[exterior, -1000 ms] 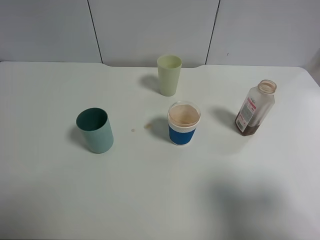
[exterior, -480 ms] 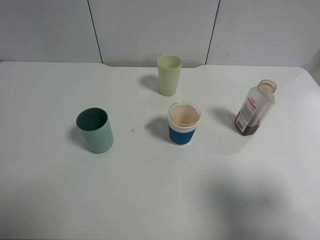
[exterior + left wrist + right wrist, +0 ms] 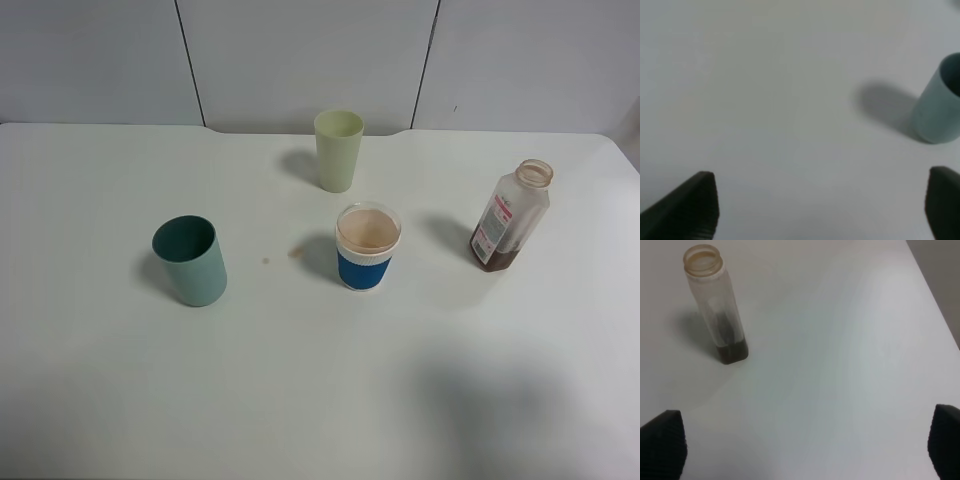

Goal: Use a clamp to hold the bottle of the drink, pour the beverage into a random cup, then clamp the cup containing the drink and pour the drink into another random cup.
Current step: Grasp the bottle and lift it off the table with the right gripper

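The bottle (image 3: 510, 218) stands upright and uncapped near the right edge of the table (image 3: 320, 400), with only a shallow layer of brown beverage (image 3: 495, 260) at its bottom. The blue-banded cup (image 3: 367, 262) stands near the middle, well apart from the bottle, and its inside shows a light brown surface close to the rim. Two small brown spots (image 3: 295, 252) lie on the table just left of it. The teal cup (image 3: 190, 262) stands farther left, and the yellow-green cup (image 3: 338, 150) stands behind the blue-banded cup, toward the back of the table. The left gripper (image 3: 822, 205) hangs over bare table with its jaws apart and nothing between them, the teal cup ahead of it. The right gripper (image 3: 804, 442) is spread wide and empty, with the bottle ahead and clear of both fingertips.
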Robot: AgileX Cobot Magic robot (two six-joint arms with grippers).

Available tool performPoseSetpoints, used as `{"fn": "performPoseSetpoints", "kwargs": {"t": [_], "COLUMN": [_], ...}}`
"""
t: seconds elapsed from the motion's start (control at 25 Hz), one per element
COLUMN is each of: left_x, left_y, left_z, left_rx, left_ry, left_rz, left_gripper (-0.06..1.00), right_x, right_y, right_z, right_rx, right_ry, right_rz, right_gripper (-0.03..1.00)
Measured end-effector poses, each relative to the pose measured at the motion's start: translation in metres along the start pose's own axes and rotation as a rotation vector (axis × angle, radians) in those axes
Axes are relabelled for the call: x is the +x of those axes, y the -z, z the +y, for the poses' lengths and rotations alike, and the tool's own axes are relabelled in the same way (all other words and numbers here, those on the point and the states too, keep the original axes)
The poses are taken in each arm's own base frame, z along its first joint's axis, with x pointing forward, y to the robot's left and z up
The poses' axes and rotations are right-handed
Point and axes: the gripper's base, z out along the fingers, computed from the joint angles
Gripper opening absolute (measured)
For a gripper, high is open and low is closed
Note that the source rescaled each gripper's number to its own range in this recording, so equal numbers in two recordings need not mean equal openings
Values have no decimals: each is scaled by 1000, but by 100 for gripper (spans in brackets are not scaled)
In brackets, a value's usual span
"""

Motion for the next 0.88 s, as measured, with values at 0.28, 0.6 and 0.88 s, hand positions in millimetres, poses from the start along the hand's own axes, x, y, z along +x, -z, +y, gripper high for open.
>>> {"fn": "performPoseSetpoints", "kwargs": {"t": [0.28,0.6,0.88], "left_x": [0,0,0], "left_y": [0,0,0], "left_z": [0,0,0], "left_rx": [0,0,0], "left_ry": [0,0,0], "left_rz": [0,0,0], "left_gripper": [50,50,50], "right_x": [0,-1,-52], "right_y": [0,0,15], "right_z": [0,1,4], "right_rx": [0,-11,-56], "right_ry": [0,3,-16], "right_rz": [0,-7,-357], "right_gripper": [100,100,100]}}
